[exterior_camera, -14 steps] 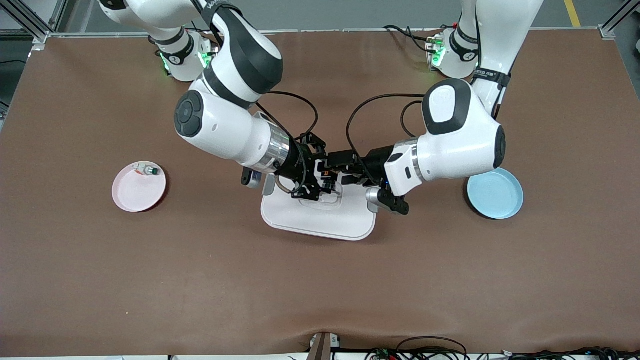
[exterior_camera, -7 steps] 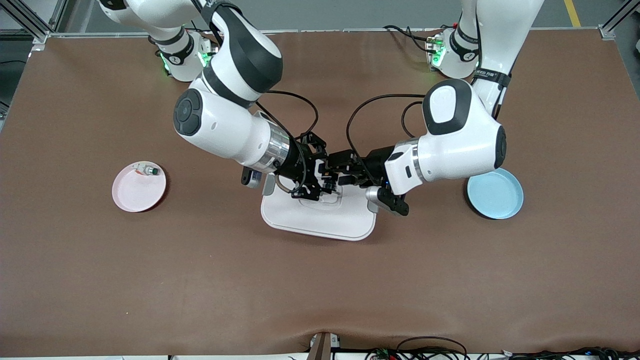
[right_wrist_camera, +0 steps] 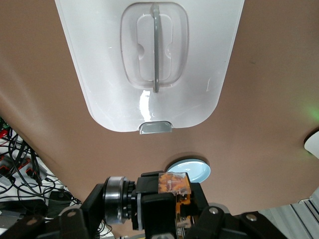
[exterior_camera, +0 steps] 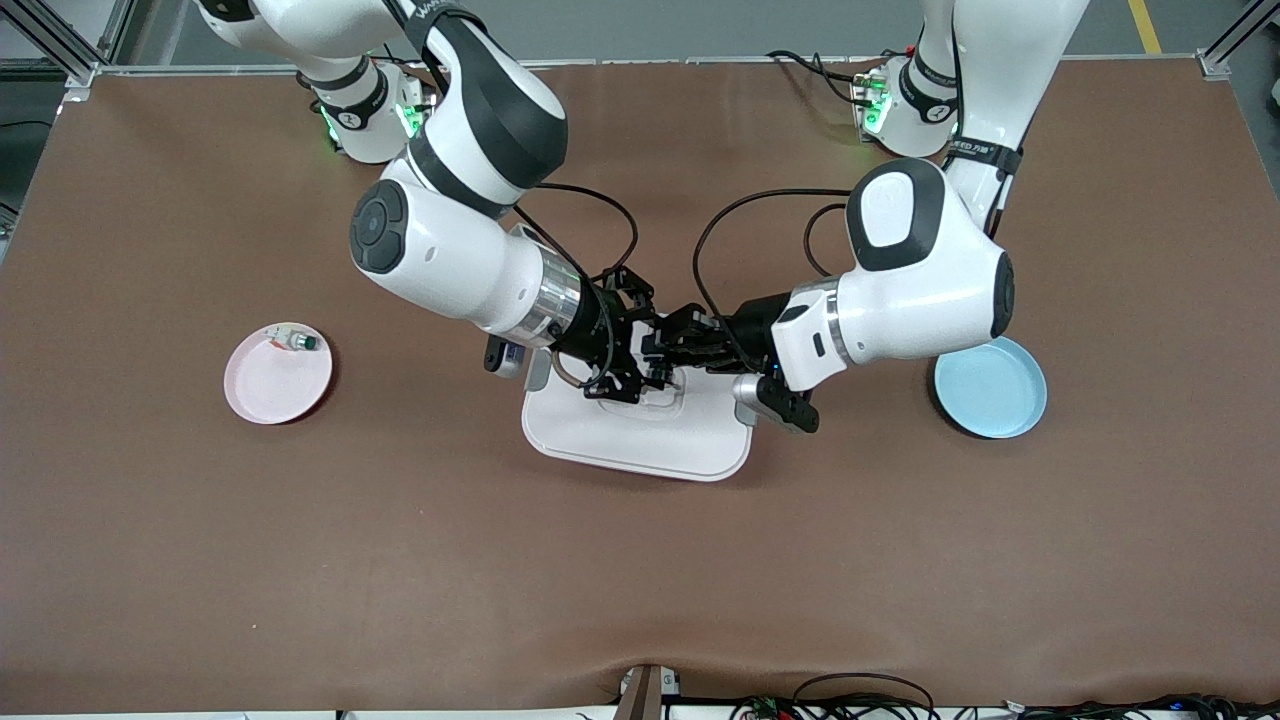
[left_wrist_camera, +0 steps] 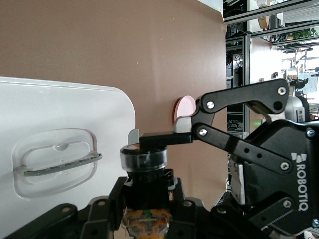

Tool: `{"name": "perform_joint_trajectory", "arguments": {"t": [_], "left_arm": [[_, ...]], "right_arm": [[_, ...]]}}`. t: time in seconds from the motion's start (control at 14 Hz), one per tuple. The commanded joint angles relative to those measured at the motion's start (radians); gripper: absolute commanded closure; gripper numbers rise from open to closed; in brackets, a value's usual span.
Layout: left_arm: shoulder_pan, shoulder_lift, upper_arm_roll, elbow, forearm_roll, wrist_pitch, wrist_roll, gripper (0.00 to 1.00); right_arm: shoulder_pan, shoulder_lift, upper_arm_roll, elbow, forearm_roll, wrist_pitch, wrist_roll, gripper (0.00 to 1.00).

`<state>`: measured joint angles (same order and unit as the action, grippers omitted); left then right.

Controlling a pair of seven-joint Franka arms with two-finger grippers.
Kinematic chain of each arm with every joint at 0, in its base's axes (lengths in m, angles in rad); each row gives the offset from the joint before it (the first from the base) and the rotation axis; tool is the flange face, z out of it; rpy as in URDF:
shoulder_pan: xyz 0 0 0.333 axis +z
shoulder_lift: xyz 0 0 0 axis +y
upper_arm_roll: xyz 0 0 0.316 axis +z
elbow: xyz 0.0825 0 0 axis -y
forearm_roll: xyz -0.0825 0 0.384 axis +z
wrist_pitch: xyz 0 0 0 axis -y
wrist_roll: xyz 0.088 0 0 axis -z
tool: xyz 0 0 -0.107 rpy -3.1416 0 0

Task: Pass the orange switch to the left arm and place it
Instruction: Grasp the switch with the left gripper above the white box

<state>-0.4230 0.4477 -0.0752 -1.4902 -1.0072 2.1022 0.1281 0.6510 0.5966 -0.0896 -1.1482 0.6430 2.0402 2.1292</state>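
Both grippers meet in the air over the white box (exterior_camera: 640,440), above its lid handle (right_wrist_camera: 154,47). The orange switch (exterior_camera: 657,352) hangs between them, a black body with orange marks and a round ringed cap. My left gripper (exterior_camera: 678,345) is shut on the switch's black body (left_wrist_camera: 147,191). My right gripper (exterior_camera: 640,362) is shut on the same switch (right_wrist_camera: 167,191). One of its fingers (left_wrist_camera: 167,139) lies across the cap end in the left wrist view. Neither gripper touches the box.
A pink plate (exterior_camera: 265,385) lies toward the right arm's end of the table, with a small silver part with a green cap (exterior_camera: 295,342) on it. A light-blue plate (exterior_camera: 990,390) lies toward the left arm's end, partly under the left arm.
My left gripper has edged toward the right gripper and closed its fingers on the switch. The right gripper has stayed shut on it, and the box has not moved.
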Motion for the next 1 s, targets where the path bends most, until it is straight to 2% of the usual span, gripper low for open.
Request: {"name": "perform_joint_trajectory", "arguments": {"t": [0.0, 0.14, 0.21, 0.29, 0.36, 0.43, 0.93], "left_arm": [[0.003, 0.002, -0.003, 0.004, -0.010, 0.009, 0.028, 1.00], [0.003, 0.002, -0.003, 0.004, -0.010, 0.009, 0.028, 1.00], [0.003, 0.002, -0.003, 0.004, -0.010, 0.009, 0.027, 1.00], [0.003, 0.002, -0.003, 0.004, -0.010, 0.007, 0.028, 1.00], [0.003, 0.002, -0.003, 0.004, -0.010, 0.007, 0.028, 1.00], [0.003, 0.002, -0.003, 0.004, -0.010, 0.007, 0.028, 1.00], [0.007, -0.010, -0.003, 0.004, -0.008, 0.001, 0.022, 1.00]], "right_arm": [[0.004, 0.026, -0.007, 0.042, 0.014, -0.011, 0.017, 1.00], [0.001, 0.026, -0.007, 0.041, 0.014, -0.014, 0.017, 1.00], [-0.004, 0.026, -0.007, 0.041, 0.014, -0.015, 0.014, 0.66], [-0.004, 0.026, -0.007, 0.041, 0.014, -0.015, 0.014, 0.38], [-0.002, 0.026, -0.007, 0.041, 0.014, -0.015, 0.012, 0.29], [-0.002, 0.026, -0.007, 0.042, 0.014, -0.014, 0.015, 0.00], [-0.005, 0.026, -0.009, 0.041, 0.003, -0.015, 0.008, 0.00]]}}
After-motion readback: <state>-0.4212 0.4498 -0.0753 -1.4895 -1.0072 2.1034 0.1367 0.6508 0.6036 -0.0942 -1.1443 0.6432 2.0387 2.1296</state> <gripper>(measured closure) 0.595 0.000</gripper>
